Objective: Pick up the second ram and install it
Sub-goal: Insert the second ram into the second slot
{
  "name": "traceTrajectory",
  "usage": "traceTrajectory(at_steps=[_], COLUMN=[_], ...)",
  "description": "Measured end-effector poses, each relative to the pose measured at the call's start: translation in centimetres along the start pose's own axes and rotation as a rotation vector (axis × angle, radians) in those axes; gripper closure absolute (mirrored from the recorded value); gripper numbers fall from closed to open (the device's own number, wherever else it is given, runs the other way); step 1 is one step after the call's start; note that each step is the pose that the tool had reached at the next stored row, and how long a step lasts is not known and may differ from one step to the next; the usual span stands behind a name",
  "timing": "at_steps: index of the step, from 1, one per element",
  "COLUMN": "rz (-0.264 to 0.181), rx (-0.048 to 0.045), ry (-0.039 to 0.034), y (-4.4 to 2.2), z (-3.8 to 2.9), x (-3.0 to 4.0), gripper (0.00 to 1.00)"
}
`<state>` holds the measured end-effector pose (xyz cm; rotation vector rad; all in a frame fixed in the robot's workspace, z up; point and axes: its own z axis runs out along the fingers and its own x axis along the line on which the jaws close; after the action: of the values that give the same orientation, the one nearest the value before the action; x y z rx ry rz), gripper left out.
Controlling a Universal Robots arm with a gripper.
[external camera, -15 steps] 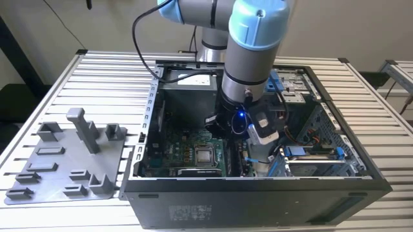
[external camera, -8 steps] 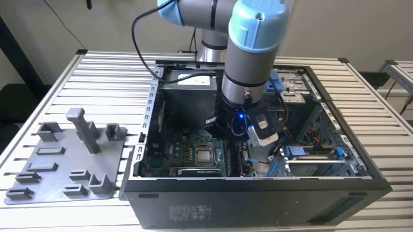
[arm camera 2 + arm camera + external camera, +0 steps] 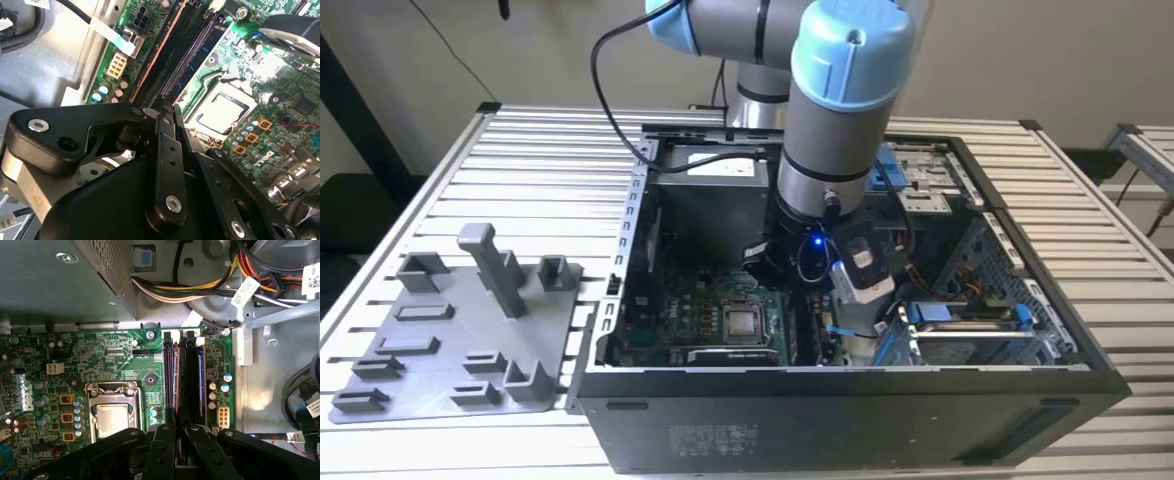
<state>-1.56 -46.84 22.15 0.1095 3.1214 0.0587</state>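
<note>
the gripper (image 3: 177, 427) is down inside the computer case (image 3: 854, 420), its fingers pinching the second ram (image 3: 174, 385), which stands in a slot just beside the shiny chip socket (image 3: 112, 412).

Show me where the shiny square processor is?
The processor sits in its socket on the green motherboard inside the open computer case. In the exterior view it lies just left of the memory slots.
</note>
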Motion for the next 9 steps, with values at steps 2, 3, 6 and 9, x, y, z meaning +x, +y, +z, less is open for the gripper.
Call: traceTrajectory(at_steps=[2,3,6,9], rz=[-0.001,-0.001,-0.001,-0.001], rx=[-0.0001,-0.0002,-0.0001,-0.0001], ry=[0.0000,0.0000,0.0000,0.0000], y=[0.00,0.00,0.00,0.00], z=[0.02,0.04,0.07,0.08], x=[0.00,0.00,0.00,0.00], gripper=[0.86,0.86,0.86,0.86])
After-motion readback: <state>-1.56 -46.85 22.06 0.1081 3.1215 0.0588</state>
